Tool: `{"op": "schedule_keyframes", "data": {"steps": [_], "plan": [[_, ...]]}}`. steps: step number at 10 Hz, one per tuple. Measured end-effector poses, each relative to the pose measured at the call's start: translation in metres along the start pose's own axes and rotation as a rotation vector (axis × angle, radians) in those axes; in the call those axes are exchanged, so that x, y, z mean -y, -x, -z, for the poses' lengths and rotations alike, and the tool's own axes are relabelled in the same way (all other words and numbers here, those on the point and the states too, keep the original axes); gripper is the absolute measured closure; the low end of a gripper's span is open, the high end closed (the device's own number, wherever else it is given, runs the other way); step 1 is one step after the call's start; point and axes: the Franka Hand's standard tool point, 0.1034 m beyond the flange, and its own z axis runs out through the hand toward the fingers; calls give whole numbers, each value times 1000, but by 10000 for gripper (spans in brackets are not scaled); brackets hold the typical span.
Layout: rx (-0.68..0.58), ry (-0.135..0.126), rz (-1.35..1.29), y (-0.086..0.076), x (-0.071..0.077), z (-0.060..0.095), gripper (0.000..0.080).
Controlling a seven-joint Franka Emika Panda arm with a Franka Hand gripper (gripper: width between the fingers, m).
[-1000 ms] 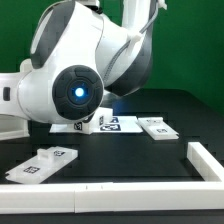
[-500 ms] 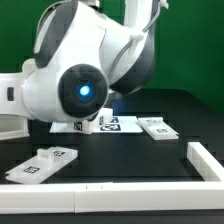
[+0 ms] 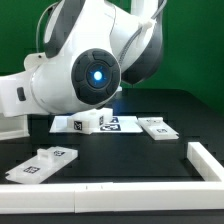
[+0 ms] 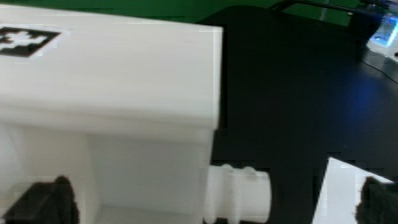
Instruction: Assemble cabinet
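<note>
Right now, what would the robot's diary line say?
fingers: by cabinet body, grip unclear | near panel, far panel: loose, flat on table | status: parts not joined

Smooth white plastic cabinet (image 4: pixel 125 85) (arm (image 3: pixel 55 90) glossy)

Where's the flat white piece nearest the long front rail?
In the exterior view, the flat panel lies on the table toward the exterior view's left, just past the long white rail and nearer the camera than the marker board.
</note>
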Motion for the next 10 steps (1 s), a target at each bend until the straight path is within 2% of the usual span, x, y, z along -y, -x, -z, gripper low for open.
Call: {"op": "schedule_keyframes", "data": {"steps": [2, 3, 4, 8, 10], "plan": [[-1, 1, 4, 0, 0, 0, 4], [-33, 19, 61, -1, 0, 4, 4], [-51, 24, 128, 2, 1, 6, 4], [-51, 20, 145, 2, 0, 4, 4], [-45, 33, 139, 0, 0, 4, 4]]}}
